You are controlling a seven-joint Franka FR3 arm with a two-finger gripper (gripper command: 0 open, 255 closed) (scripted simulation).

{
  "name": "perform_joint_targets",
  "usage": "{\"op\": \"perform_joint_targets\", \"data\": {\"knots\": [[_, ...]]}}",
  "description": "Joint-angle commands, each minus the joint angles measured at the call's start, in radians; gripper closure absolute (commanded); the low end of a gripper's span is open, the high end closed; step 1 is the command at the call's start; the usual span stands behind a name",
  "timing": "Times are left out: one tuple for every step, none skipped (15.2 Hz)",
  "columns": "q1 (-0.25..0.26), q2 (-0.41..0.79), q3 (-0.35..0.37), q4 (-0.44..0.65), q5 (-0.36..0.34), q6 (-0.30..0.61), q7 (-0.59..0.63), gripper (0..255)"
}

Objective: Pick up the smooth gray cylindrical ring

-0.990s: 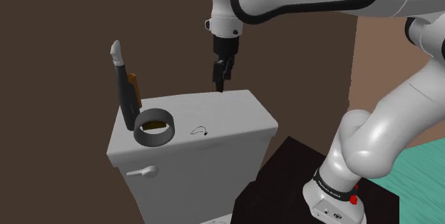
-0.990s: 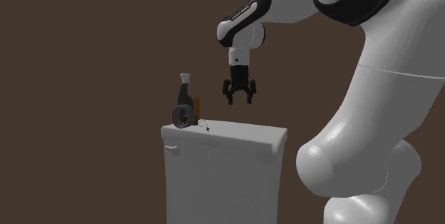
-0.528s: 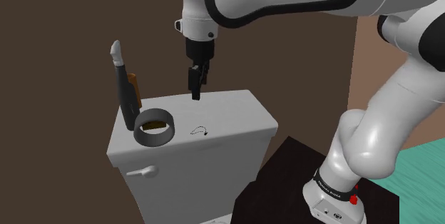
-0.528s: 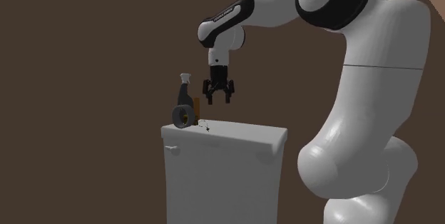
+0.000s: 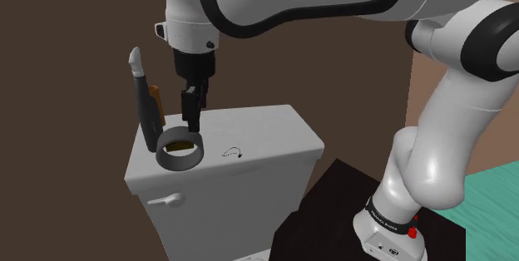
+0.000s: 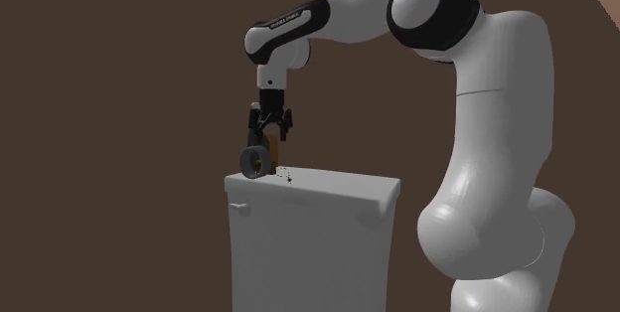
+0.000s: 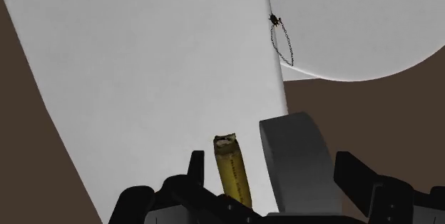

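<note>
The dark grey ring (image 5: 180, 150) stands on its edge near the end of the white toilet tank lid (image 5: 266, 130) on the shoulder view's left. My black gripper (image 5: 193, 123) hangs just above the ring's back rim, pointing down, fingers apart and holding nothing. In the second exterior view the gripper (image 6: 268, 138) stands right over the ring (image 6: 255, 162). In the wrist view the ring (image 7: 296, 162) shows as a grey band between the open fingers of the gripper (image 7: 272, 171), touching neither.
A tall dark bottle-like thing with a grey top (image 5: 141, 93) and a brown piece (image 5: 155, 99) stand just behind the ring. A yellow-brown stick (image 7: 232, 172) lies beside the ring. A small thin chain (image 5: 234, 152) lies mid-lid. A flush lever (image 5: 166, 199) sticks out below. My dark stand (image 5: 349, 209) is nearby.
The gripper has travelled to the shoulder view's left and downward, from above the lid's back edge to just over the ring. Ring and other things have not moved.
</note>
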Motion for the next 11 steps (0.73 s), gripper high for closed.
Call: {"op": "perform_joint_targets", "data": {"knots": [[0.025,0.063,0.024,0.074,-0.026,-0.006,0.002,0],[0.039,0.087,0.035,0.104,-0.037,-0.008,0.003,0],[0.047,0.101,0.041,0.121,-0.044,-0.010,0.003,0],[0.046,0.099,0.041,0.105,-0.043,0.004,0.003,0],[0.046,0.097,0.040,0.089,-0.043,0.018,0.003,0],[0.045,0.095,0.040,0.074,-0.042,0.032,0.003,0],[0.045,0.094,0.039,0.058,-0.042,0.046,0.003,0],[0.044,0.093,0.039,0.043,-0.041,0.060,0.003,0],[0.044,0.092,0.039,0.029,-0.041,0.074,0.003,0],[0.043,0.091,0.039,0.015,-0.041,0.087,0.003,0],[0.043,0.091,0.039,0.006,-0.041,0.095,0.004,0]]}}
